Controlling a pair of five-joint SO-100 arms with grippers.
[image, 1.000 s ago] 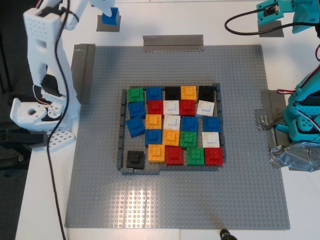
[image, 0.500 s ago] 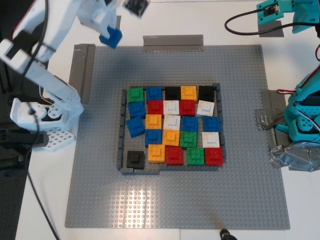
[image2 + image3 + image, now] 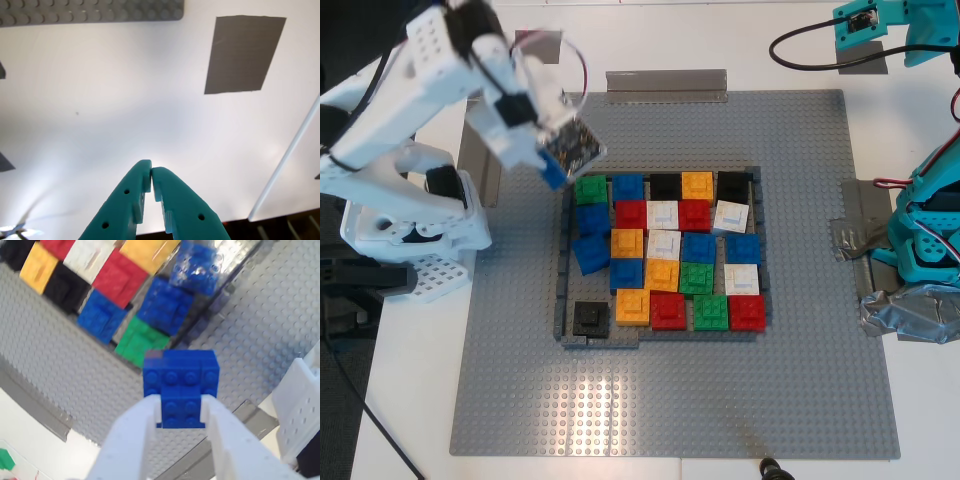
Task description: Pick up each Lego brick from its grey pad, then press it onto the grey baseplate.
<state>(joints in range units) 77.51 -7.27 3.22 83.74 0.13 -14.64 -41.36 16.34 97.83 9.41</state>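
My second gripper (image 3: 181, 405), white, is shut on a blue Lego brick (image 3: 181, 375). In the exterior view this blue brick (image 3: 553, 174) hangs over the grey baseplate (image 3: 720, 400), just outside the top left corner of the dark grey frame. Inside the frame lie several bricks (image 3: 665, 250) in blue, red, green, orange, white and black. The grey pad (image 3: 542, 40) at the exterior view's top left is bare. My first gripper (image 3: 151, 172), teal, is shut and empty over the white table, near another bare grey pad (image 3: 245, 54).
A long grey strip (image 3: 667, 85) lies at the baseplate's far edge. Grey tape (image 3: 485, 130) sits at its left edge. A silver tape wad (image 3: 910, 310) and the teal arm base (image 3: 930, 230) stand on the right. The white arm base (image 3: 410, 230) stands on the left.
My second gripper lifted the blue brick off the top left pad and carried it down and right over the baseplate to the frame's corner. The first arm has not moved.
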